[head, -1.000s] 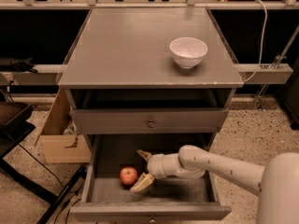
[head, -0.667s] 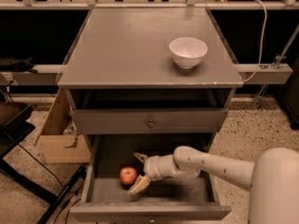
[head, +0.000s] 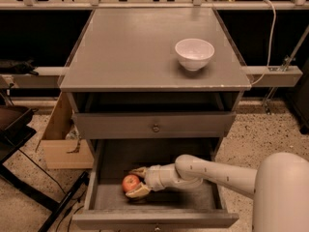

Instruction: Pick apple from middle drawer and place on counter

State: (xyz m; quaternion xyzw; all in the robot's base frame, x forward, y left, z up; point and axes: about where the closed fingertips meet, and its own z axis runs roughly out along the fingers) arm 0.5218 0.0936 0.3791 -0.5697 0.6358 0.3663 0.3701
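1 apple (head: 129, 182) | 1 bowl (head: 194, 53) | tool (head: 133, 182) in middle drawer (head: 159, 219), unclenched, flanking apple

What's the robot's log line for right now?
step: grasp apple | tool: inside open middle drawer, at apple | apple: not yet on counter | counter: holds white bowl

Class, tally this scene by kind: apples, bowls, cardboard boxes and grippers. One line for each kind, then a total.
Apples: 1, the apple in the middle drawer
Bowls: 1, the white bowl on the counter
Cardboard boxes: 1, the cardboard box on the floor left of the cabinet
Grippers: 1, the gripper at the apple, inside the drawer
Total: 4
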